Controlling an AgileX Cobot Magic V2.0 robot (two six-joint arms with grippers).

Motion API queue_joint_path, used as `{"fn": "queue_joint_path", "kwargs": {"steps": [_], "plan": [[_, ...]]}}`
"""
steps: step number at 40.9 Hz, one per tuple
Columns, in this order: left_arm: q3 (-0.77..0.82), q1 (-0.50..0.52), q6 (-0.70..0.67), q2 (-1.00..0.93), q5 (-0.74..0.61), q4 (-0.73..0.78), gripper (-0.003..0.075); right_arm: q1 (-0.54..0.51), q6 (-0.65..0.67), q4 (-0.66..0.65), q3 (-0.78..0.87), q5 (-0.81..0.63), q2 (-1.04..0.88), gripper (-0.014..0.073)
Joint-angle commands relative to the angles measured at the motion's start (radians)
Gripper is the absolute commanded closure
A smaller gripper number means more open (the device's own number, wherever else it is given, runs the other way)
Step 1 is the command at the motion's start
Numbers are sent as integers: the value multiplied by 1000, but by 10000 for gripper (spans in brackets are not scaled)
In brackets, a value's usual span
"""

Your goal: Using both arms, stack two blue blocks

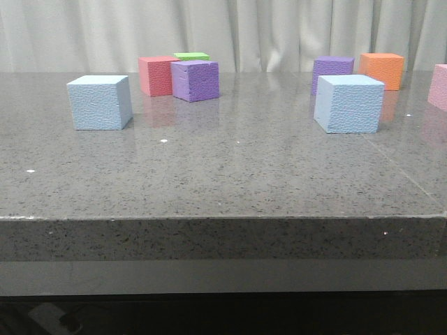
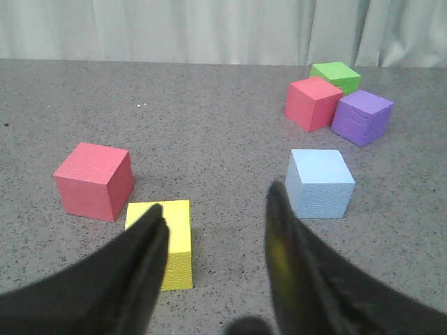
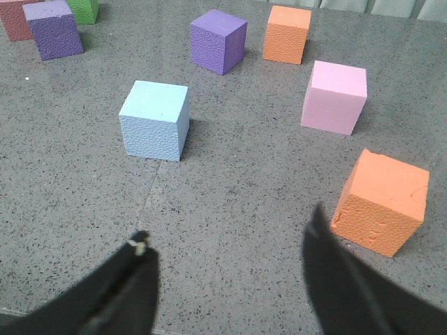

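Two pale blue blocks stand apart on the grey table. One blue block (image 1: pixel 100 102) is at the left, also seen as the blue block (image 2: pixel 320 183) in the left wrist view, just beyond the right fingertip of my left gripper (image 2: pixel 215 209), which is open and empty above the table. The other blue block (image 1: pixel 348 103) is at the right; the right wrist view shows this blue block (image 3: pixel 155 120) well beyond my right gripper (image 3: pixel 227 230), which is open with nothing between its fingers. Neither gripper appears in the front view.
A red cube (image 1: pixel 158 75), purple cube (image 1: pixel 195 80) and green cube (image 1: pixel 191 56) cluster at the back left. Another purple cube (image 1: pixel 332 69), an orange cube (image 1: pixel 381 70) and a pink cube (image 1: pixel 439 86) stand back right. A yellow block (image 2: pixel 174 241) and red cube (image 2: pixel 94 181) lie near the left gripper; an orange cube (image 3: pixel 381 202) sits near the right gripper.
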Motion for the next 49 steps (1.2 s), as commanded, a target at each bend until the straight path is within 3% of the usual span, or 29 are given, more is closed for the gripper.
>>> {"fn": "queue_joint_path", "kwargs": {"steps": [1, 23, 33, 40, 46, 49], "plan": [[-27, -2, -10, 9, -81, 0, 197, -6, -9, -8, -32, -74, 11, 32], [-27, -2, -10, 9, -81, 0, 295, -6, -9, 84, -35, -114, 16, 29], [-27, -2, -10, 9, -81, 0, 335, 4, -55, 207, -149, 8, 200, 29], [-27, -2, -10, 9, -81, 0, 355, 99, -134, 246, -278, 97, 381, 30], [-27, -2, -10, 9, -81, 0, 355, 227, -126, 223, -391, 108, 545, 30], [-27, -2, -10, 9, -81, 0, 355, 267, -57, 169, -447, 109, 624, 30]]}}
